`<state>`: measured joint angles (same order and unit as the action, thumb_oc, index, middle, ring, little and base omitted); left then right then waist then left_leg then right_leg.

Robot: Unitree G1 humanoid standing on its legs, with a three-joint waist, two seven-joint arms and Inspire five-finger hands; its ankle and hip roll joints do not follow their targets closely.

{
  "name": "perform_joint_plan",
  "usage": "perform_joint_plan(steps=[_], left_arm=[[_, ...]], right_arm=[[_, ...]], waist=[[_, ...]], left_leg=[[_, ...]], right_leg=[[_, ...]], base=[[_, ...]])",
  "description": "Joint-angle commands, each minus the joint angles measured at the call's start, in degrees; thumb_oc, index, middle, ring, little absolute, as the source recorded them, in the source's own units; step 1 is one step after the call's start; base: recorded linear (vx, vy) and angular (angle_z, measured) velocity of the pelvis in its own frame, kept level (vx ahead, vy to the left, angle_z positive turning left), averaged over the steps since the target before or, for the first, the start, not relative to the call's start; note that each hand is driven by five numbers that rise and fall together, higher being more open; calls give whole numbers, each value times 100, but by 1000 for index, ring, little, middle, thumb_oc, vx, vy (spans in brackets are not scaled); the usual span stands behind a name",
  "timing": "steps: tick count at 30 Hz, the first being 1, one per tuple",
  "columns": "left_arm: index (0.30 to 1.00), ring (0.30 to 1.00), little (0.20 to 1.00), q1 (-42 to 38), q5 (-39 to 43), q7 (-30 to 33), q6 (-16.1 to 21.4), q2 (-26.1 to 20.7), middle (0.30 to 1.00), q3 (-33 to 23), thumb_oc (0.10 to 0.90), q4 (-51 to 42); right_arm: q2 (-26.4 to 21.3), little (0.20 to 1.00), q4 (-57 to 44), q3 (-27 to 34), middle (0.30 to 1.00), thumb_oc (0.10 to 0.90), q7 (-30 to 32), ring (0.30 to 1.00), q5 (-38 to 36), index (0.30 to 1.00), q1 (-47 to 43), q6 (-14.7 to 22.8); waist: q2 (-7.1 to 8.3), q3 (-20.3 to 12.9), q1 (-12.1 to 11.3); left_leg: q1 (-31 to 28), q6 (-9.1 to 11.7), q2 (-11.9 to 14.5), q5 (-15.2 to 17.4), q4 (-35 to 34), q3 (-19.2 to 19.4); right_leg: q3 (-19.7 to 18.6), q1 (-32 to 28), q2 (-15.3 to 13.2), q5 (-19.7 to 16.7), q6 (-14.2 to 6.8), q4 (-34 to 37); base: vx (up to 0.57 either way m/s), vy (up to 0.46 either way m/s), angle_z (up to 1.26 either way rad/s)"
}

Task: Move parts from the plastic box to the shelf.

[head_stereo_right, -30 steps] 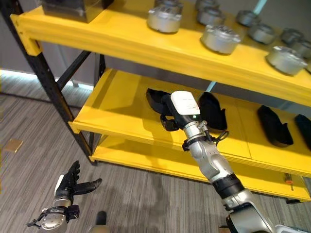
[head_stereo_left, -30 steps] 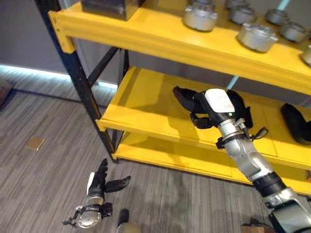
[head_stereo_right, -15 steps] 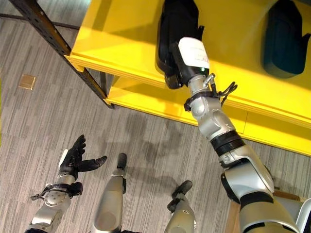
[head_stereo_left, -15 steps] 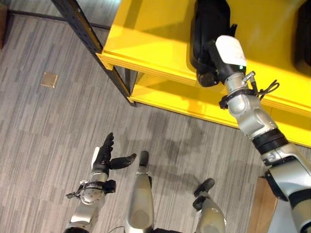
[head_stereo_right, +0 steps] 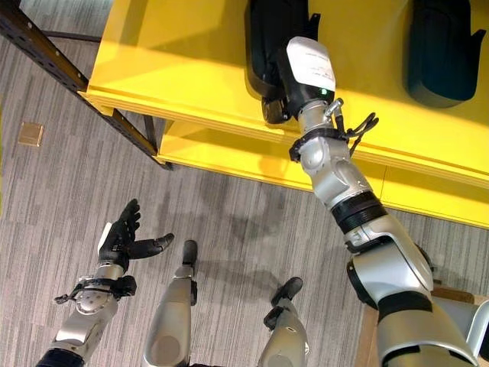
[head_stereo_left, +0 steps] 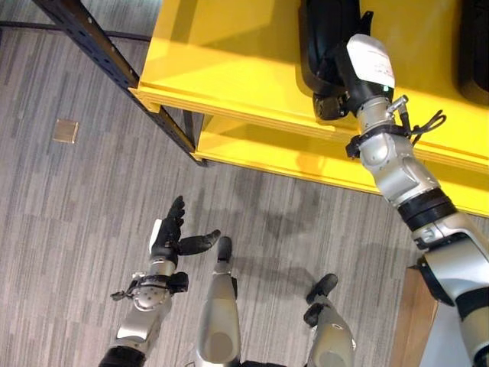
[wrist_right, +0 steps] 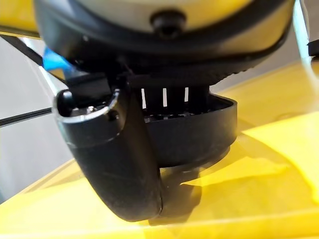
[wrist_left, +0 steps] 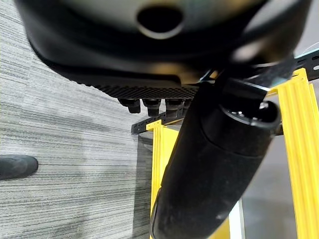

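- The left hand (head_stereo_left: 170, 238) hangs low over the grey floor (head_stereo_left: 69, 199), away from the shelf. Its fingers are straight and relaxed and it carries nothing, so I judge there is little risk from it.
- A small tan square (head_stereo_left: 66, 130) lies flat on the floor near the dark post (head_stereo_left: 99, 53) of the rack; nothing touches it.
- The black part (head_stereo_right: 269, 38) lies on the yellow shelf (head_stereo_left: 221, 53), close to the front edge. The right hand (wrist_right: 124, 164) is at its near end, and in the right wrist view the thumb seems to touch the shelf board in front of the part. I cannot tell if the fingers are closed on the part or already released, because they are hidden behind it.
- Possible problem: if the fingers are caught on the part when the arm goes back, the part can be pulled over the front edge and fall to the floor.
- Another possible problem: the wrist is near the shelf edge, and a low retreat can knock against it.
- A second black part (head_stereo_right: 437, 50) lies on the same shelf, well apart to the right.
- The room has a grey striped carpet floor, and a lower yellow board (head_stereo_left: 290, 157) is under the shelf.
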<state>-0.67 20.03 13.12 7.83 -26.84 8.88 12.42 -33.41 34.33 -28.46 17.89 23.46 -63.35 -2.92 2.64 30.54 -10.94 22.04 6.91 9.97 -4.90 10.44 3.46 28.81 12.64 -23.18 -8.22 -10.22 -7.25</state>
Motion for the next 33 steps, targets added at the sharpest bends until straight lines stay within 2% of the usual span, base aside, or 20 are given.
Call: perform_joint_plan(steps=[1,20,33], left_arm=[[1000,1000,1000,139,127,150,545,-191,1000,-28,900,-556],[1000,1000,1000,97,258,144,645,-202,1000,47,900,-575],[1000,1000,1000,33,338,151,648,-231,1000,132,900,-580]], right_arm=[[-337,300,225,-77,300,400,524,300,-197,300,-1094,68],[-253,300,1230,-491,300,400,531,300,-360,300,-1643,47],[-145,300,1565,-416,300,400,655,300,-598,300,-1758,25]], waist=[[-106,-277,-25],[-127,-267,-13],[-183,-285,-50]], left_leg=[[-383,-246,-64,406,-136,-32],[-561,-274,-126,324,-379,-79],[-535,-301,-185,325,-383,-121]], right_leg=[[-123,45,41,284,-78,-633],[-95,4,-7,205,-127,-650],[-49,-30,-42,150,-161,-643]], base=[[0,0,0],[0,0,0],[0,0,0]])
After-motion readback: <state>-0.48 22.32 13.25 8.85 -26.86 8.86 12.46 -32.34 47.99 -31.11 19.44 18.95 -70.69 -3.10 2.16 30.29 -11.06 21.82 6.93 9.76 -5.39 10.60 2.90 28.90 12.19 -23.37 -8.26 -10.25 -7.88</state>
